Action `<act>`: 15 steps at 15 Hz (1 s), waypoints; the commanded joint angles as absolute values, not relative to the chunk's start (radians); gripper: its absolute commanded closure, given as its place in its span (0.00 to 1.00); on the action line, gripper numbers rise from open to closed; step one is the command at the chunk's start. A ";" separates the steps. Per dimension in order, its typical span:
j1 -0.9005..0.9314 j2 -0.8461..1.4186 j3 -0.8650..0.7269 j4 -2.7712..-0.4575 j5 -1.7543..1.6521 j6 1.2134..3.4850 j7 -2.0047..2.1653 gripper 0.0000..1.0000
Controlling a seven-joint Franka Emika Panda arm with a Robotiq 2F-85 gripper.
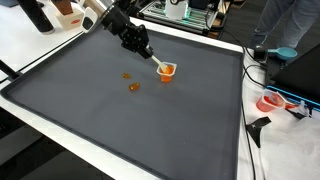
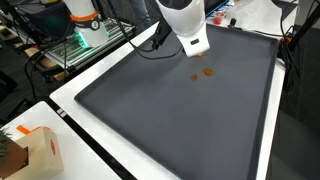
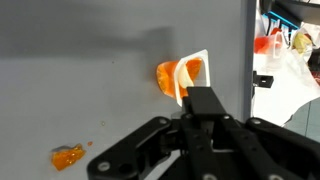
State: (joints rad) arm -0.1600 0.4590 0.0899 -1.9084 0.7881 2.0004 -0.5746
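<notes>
Listing: pincer (image 3: 203, 95), fingers drawn together against the white spoon in an orange cup (image 3: 176, 78); grip unconfirmed. We place the cup near the dark mat's (image 1: 120, 130) far edge, orange scraps (image 1: 133, 86) just beside it. Broad mat lies beyond, white counter (image 1: 25, 50) bordering.

Small translucent orange cup (image 1: 167, 70) with a white spoon sticking out of it. It sits on the dark grey worktop (image 1: 120, 120), toward the far edge. Two orange scraps (image 1: 133, 87) lie near it, not touching.
</notes>
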 commanded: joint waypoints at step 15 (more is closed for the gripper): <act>-0.172 0.522 0.063 -1.865 0.872 1.913 -0.628 0.97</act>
